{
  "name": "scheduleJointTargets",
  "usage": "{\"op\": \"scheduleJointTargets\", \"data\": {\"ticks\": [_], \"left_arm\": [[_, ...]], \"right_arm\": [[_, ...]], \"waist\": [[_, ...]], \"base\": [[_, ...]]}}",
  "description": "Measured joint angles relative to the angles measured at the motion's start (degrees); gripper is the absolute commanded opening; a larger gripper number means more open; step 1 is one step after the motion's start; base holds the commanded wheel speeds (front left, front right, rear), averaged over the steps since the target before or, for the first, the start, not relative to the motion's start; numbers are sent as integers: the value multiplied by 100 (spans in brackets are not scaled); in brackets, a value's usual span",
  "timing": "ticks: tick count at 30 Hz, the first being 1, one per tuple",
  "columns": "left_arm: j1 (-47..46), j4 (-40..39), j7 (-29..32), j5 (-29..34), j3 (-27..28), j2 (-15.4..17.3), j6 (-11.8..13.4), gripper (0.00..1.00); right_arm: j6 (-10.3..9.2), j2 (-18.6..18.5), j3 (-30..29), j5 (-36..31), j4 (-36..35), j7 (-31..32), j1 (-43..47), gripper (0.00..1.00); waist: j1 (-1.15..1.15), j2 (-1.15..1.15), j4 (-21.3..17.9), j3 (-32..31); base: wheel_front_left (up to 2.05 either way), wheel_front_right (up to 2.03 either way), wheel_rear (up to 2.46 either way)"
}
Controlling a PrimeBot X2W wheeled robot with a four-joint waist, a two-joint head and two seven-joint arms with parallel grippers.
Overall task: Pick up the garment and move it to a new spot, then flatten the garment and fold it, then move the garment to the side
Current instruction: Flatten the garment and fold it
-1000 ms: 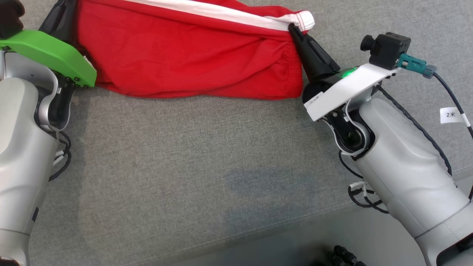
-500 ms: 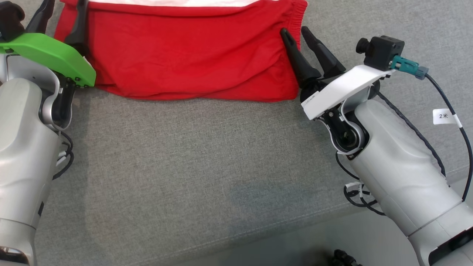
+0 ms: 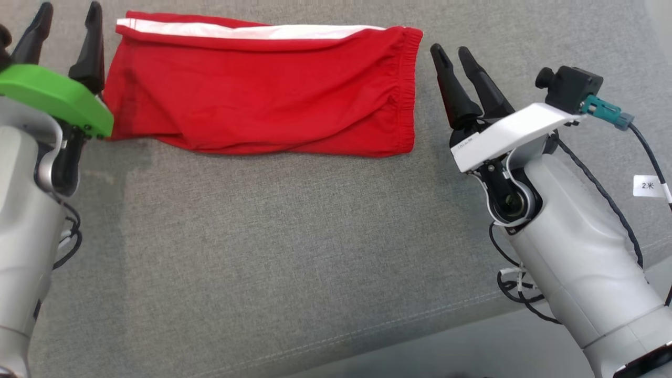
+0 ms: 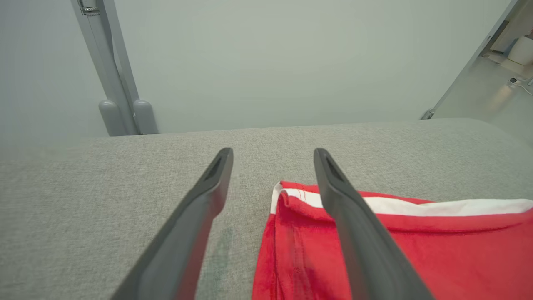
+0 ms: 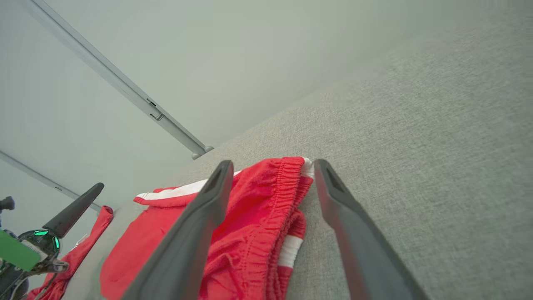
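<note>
The garment (image 3: 262, 100) is bright red, with a white stripe along one edge. The fabric surface (image 3: 289, 252) is mottled grey in a fine weave. The left gripper (image 3: 70, 8) has black fingers and a green cover (image 3: 52, 97). The right gripper (image 3: 449, 50) has black fingers and a white cover (image 3: 512, 134). A teal plug (image 3: 604, 110) meets a black cable (image 3: 641, 145) with a white tag (image 3: 649, 185).
</note>
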Motion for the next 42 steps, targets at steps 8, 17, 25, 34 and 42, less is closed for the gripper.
{"op": "scheduleJointTargets", "data": {"ticks": [8,17,25,34,42], "left_arm": [[671,-70,-51,321,-231,264,-8,100],[1336,-645,-67,330,-3,36,-8,100],[1803,-1411,-68,597,385,-60,100,100],[2193,-2028,-68,888,432,-255,160,100],[2579,-2371,-68,945,564,-401,203,100]], "right_arm": [[1,-47,-181,-356,-81,0,538,100],[0,119,-550,-204,-64,0,1384,100],[0,162,-548,-103,-63,0,1564,100],[1,187,-457,49,142,1,1510,100],[-18,218,-632,321,575,200,1129,100]], "waist": [[0,0,-26,-440],[0,0,15,-904],[0,0,195,-1085],[0,0,476,-1108],[0,0,735,-1056]], "base": [[0,0,0],[0,0,0],[0,0,0],[0,0,0],[0,0,0]]}}
